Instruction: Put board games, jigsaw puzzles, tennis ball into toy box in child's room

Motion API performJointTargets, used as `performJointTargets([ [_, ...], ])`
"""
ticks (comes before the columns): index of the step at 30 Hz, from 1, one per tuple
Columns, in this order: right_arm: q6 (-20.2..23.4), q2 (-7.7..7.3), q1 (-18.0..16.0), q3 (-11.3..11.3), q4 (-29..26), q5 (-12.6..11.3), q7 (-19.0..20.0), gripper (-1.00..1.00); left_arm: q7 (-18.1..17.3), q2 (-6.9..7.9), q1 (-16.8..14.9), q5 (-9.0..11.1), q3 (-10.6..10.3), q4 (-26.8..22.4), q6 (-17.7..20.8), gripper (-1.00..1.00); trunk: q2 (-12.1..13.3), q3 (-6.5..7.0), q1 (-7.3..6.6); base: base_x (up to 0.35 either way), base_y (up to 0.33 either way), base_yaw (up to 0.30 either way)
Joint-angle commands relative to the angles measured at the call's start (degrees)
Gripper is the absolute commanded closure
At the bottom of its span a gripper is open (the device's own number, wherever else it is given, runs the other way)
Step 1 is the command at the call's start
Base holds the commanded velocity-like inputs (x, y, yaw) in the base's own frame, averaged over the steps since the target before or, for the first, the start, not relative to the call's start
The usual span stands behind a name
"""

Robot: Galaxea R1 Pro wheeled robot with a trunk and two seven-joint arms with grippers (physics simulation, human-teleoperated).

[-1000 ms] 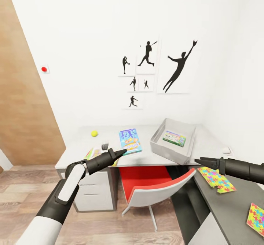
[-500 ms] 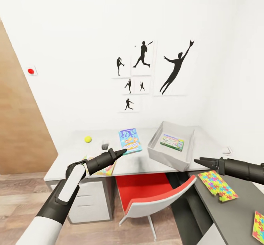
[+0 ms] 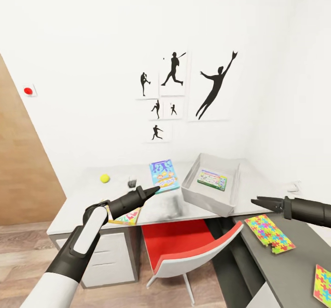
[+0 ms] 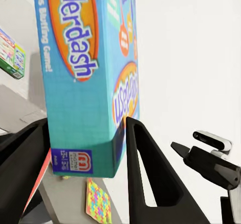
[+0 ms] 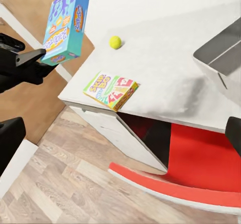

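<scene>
Inside toy box (image 3: 192, 196) white-green board game (image 3: 212, 179), left claw (image 3: 154, 188) gripping blue board game (image 3: 164, 176)

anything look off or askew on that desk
Yes: the yellow-green and red board game lies crooked at the light grey table edge, one corner jutting past it. The left gripper holds the blue board game aloft.
</scene>
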Motion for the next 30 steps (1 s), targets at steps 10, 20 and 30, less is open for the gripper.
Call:
performJointTargets([
  [10, 0.2, -3.54, 0.2, 1.3, 0.1, -14.2, 0.0, -1.0, -5.7, -0.1, -0.4, -1.3, -5.6, -0.5, 0.1, 1.0, -0.1, -0.14, 0.04, 0.003, 0.001, -0.005],
  [20, 0.2, 0.28, -0.5, 3.2, 0.5, -15.6, -0.2, -1.0, -6.7, -1.31, -1.7, -7.4, -13.1, -0.5, 0.0, 1.0, -0.1, -0.14, 0.04, 0.0, 0.0, 0.0],
  [30, 0.2, 1.77, -1.2, 5.2, 0.7, -15.7, -0.3, -1.0, -6.8, -2.92, -2.3, -12.4, -18.3, -0.4, -0.1, 1.0, -0.1, -0.14, 0.04, 0.0, 0.0, 0.0],
])
